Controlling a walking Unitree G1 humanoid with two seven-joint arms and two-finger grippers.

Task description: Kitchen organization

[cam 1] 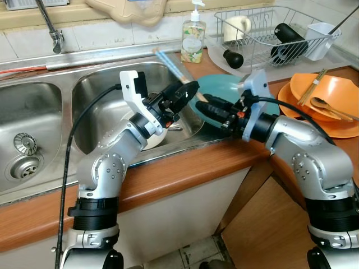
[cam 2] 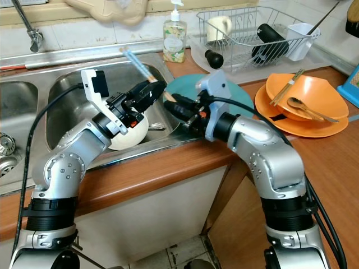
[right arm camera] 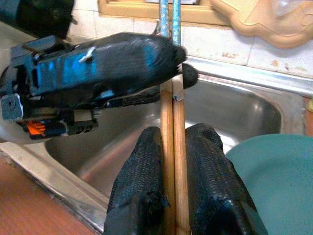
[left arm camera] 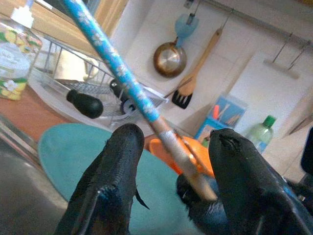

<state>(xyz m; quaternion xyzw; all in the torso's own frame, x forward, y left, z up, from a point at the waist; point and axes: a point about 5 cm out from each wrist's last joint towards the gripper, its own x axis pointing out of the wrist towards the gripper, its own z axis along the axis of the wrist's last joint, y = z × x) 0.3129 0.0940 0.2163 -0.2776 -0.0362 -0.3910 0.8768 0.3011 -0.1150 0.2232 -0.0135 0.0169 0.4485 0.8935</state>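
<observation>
Over sink rim point(cam 1: 168, 147): right hand point(right arm camera: 172, 161) clamps chopsticks point(right arm camera: 172, 117); left hand point(left arm camera: 168, 161) spread around them.

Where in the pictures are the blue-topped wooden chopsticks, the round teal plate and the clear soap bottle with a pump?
Blue-topped wooden chopsticks point(right arm camera: 172, 122): right wrist view, on the bare wooden shafts.
Round teal plate point(cam 1: 220, 87): left eye view, on its bare upper face.
Clear soap bottle with a pump point(cam 2: 174, 40): right eye view, on its labelled body.
</observation>
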